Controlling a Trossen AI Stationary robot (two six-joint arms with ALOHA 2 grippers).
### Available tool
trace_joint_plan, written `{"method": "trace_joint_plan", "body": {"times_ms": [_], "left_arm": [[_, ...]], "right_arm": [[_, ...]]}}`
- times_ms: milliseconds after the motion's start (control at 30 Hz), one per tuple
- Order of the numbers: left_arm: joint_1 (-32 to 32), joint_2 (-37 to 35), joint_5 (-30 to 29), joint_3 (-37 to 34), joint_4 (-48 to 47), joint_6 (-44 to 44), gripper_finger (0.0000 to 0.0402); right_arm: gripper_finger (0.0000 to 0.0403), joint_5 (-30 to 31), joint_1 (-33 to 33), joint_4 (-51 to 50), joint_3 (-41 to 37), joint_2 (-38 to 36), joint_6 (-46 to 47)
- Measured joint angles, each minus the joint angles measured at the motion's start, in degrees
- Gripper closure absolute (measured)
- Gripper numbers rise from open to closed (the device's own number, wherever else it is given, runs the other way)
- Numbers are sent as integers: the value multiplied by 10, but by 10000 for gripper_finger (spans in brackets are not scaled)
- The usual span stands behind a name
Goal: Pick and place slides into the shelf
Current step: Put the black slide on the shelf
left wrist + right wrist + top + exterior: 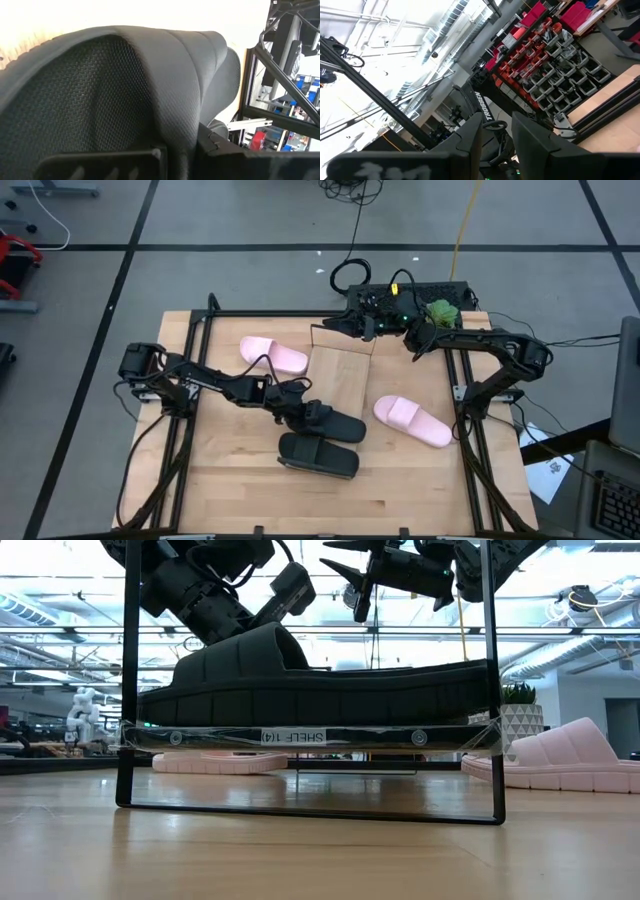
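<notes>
Nearest low camera: shelf point(310, 737) fills frame centre, black slide point(300, 680) resting on it, long axis left-right. Left hand point(292, 402) at centre of high view, pinching strap of that black slide point(335, 424); fingers pressed tight on it. Second black slide point(318, 455) just below it in frame, touching. Pink slide point(413, 421) right of centre on counter point(240, 490), other pink slide point(273, 356) upper left. Right hand point(340, 328) upper centre, raised, spread, empty, farther from black pair. Judgement: release next; remaining slides lie either side of left hand.
</notes>
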Motion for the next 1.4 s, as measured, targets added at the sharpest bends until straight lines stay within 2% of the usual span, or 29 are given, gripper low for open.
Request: {"method": "trace_joint_plan", "body": {"times_ms": [400, 733, 867, 1067, 1400], "left_arm": [[-5, 0, 0, 0, 1, 7, 372], [-5, -1, -6, 0, 3, 9, 287], [-5, -1, -7, 0, 3, 9, 265], [-5, -1, -9, 0, 3, 5, 249], [-5, -1, -14, 0, 28, 5, 247]], "right_arm": [[310, 1, 0, 0, 0, 0, 0], [310, 1, 0, 0, 0, 0, 0], [310, 1, 0, 0, 0, 0, 0], [310, 0, 0, 0, 0, 0, 0], [310, 0, 0, 0, 0, 0, 0]]}}
